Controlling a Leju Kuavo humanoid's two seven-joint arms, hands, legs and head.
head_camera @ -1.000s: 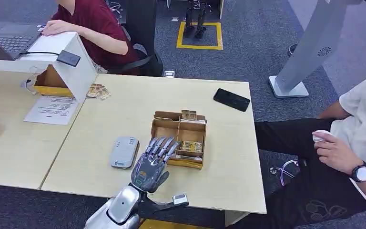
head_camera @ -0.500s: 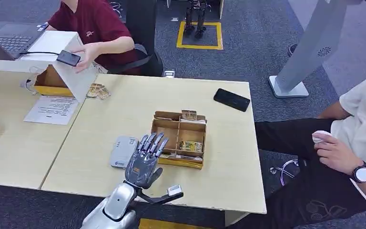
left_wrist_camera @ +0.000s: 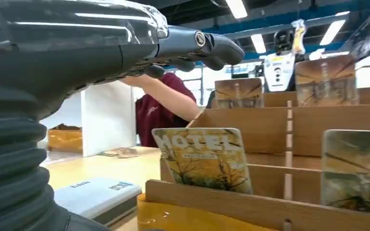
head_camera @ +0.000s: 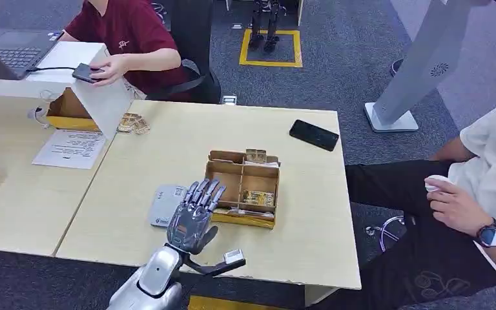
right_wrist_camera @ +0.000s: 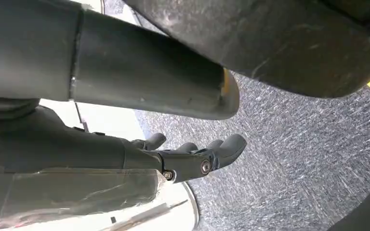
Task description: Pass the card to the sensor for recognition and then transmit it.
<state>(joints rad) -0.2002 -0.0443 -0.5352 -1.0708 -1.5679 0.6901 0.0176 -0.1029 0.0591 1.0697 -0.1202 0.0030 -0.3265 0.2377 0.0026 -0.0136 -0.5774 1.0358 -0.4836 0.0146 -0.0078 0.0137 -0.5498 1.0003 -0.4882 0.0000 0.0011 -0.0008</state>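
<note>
So the left hand [head_camera: 192, 216] is hovering flat with fingers spread, empty, right between the grey sensor [head_camera: 166, 205] and the cardboard box [head_camera: 241, 187] holding cards [head_camera: 258, 197] on the tabletop [head_camera: 168, 145]. A black phone [head_camera: 314, 135] lies toward the far edge, and a person in a red shirt [head_camera: 124, 35] touches a small black device [head_camera: 85, 73].

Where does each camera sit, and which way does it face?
Head view: high on the body, looking down at the table; left hand reaches toward the card box.
Left wrist view: behind the left hand, low over the table, facing the box.
Right wrist view: on the hanging arm, facing the floor; right hand.
Shared: box, reader.
</note>
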